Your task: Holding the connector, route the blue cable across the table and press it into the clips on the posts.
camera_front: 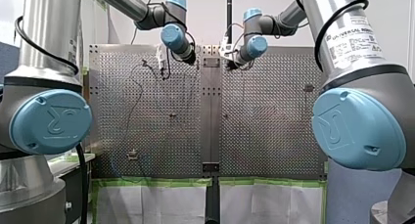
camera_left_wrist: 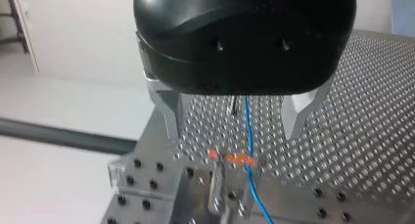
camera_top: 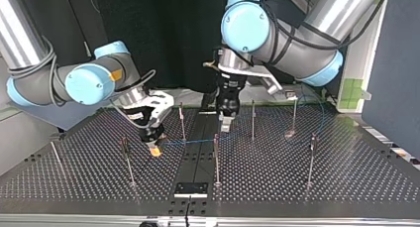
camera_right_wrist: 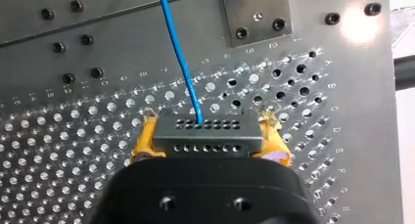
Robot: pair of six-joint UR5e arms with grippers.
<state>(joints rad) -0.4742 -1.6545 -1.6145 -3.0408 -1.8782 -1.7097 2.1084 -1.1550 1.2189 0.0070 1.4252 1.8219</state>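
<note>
Two hands over the tabletop (camera_top: 346, 177): my right hand (camera_right_wrist: 209, 136) clamps the connector (camera_right_wrist: 208, 142) between yellow pads (camera_right_wrist: 145, 138); my left hand (camera_left_wrist: 234, 131) hangs spread wide above the blue cable (camera_left_wrist: 250, 180).

Was a robotics lab, a perforated metal surface (camera_top: 317, 187) studded with thin upright posts (camera_top: 216, 160), my left arm (camera_top: 292, 38) and my right arm (camera_top: 47, 88) grey industrial arms with blue joint caps, green tape (camera_front: 156, 181) lined the surface's edge, black backdrop (camera_top: 163, 28) hung behind.

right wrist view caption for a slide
My right gripper clamps the connector between yellow pads, blue cable running off over the perforated table.
</note>
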